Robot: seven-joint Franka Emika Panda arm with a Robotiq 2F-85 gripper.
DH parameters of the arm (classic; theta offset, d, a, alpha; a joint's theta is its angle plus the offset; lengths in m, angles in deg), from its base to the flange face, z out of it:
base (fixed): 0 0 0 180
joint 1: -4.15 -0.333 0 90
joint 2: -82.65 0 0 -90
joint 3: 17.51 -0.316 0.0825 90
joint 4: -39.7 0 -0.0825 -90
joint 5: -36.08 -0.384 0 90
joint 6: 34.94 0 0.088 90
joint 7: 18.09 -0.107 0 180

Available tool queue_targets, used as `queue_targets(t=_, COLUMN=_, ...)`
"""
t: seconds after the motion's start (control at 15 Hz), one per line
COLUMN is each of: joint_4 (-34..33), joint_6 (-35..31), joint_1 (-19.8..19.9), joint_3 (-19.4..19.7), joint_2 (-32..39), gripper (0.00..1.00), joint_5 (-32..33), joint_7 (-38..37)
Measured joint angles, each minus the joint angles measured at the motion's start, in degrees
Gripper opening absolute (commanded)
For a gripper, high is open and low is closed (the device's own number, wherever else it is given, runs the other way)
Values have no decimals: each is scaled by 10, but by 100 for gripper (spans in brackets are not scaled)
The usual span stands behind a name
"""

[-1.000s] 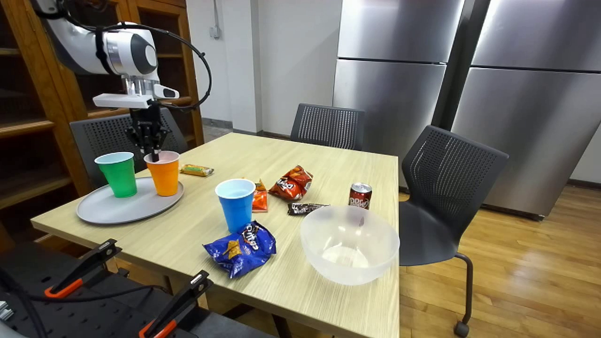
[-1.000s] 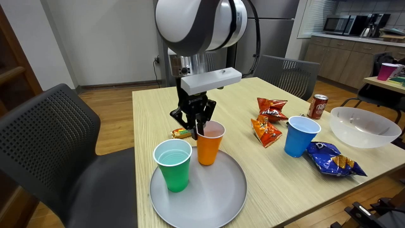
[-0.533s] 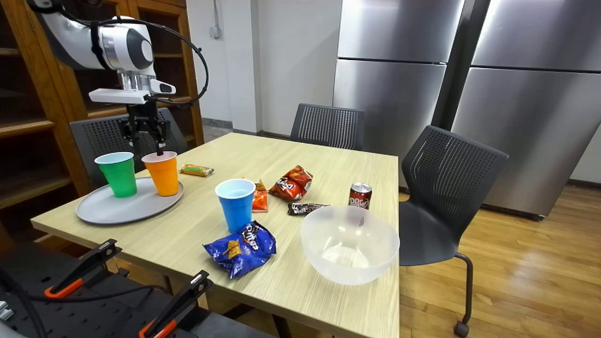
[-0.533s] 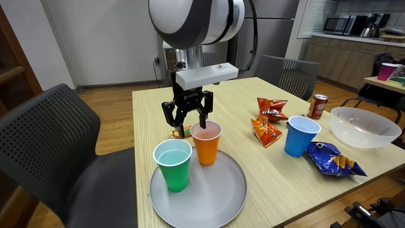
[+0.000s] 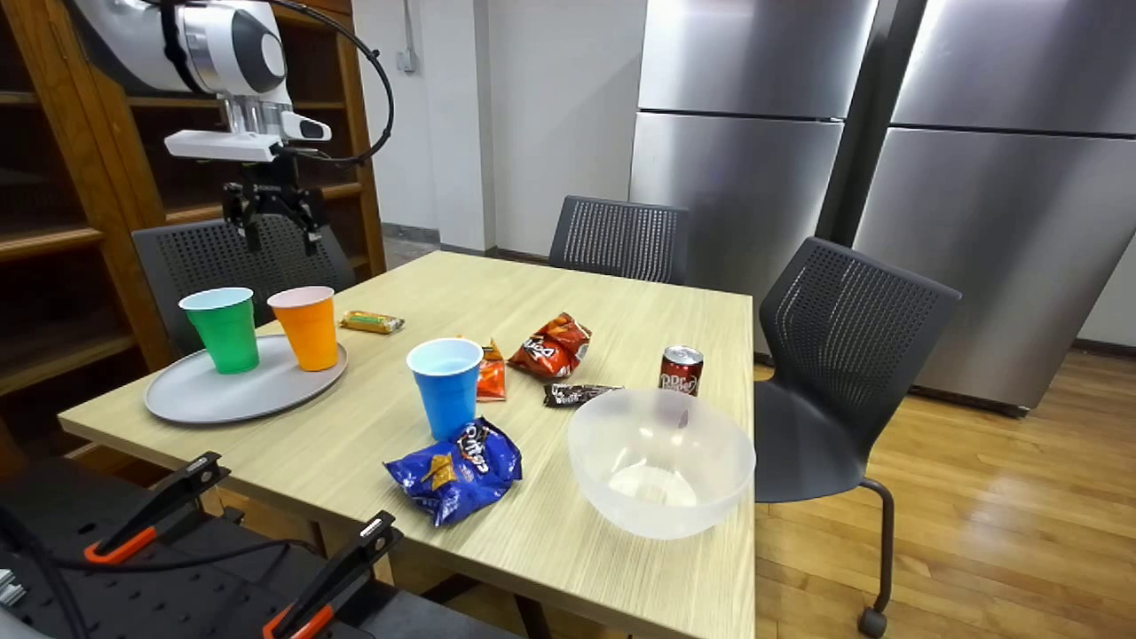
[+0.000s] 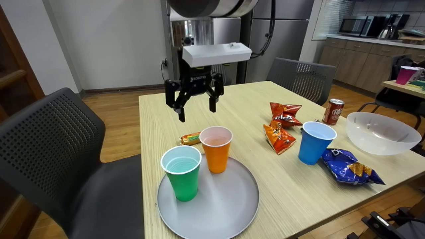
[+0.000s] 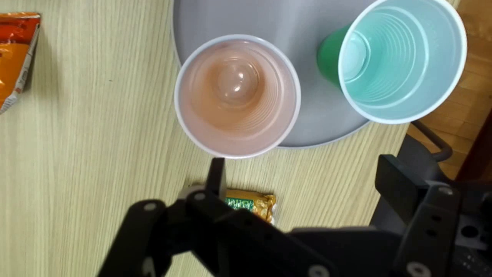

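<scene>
"Beginning with an exterior view, where is the gripper (image 5: 282, 241) seen?"

"It is seen in the air, apart from the orange cup (image 5: 312, 342) — its jaws are spread wide."

"And where is the orange cup placed?"

"It is stood upright on the grey plate (image 5: 244, 404), with the green cup (image 5: 231, 342) set just beside it. On the table (image 5: 479, 293), a yellow-wrapped bar (image 5: 373, 321) is laid near the grey plate. Farther along, a blue cup (image 5: 446, 395) is set just beside a blue chip bag (image 5: 461, 475), and a frosted bowl (image 5: 661, 497) is placed in front of a soda can (image 5: 682, 368)."

"What else is shown in an exterior view?"

"A dark chair (image 6: 113, 196) is placed at the table's edge, and an orange chip bag (image 6: 279, 137) is laid very near a red chip bag (image 6: 286, 115). The gripper is shown above the yellow-wrapped bar — its fingertips (image 6: 181, 117) are seen higher than the rims of the orange cup and the green cup."

"And in the wrist view?"

"Both fingers (image 7: 396, 186) are seen well apart. The orange cup is viewed from above, its inside exposed, and the yellow-wrapped bar is partly covered by one finger. The green cup is shown off to the side, with part of the grey plate's rim hidden by it."
</scene>
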Motion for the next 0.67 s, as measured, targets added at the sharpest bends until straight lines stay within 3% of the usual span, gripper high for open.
queue_targets(t=0.67, joint_4=46, joint_6=-1, joint_1=59, joint_3=7, joint_2=-68, gripper=100, joint_5=-27, joint_7=18)
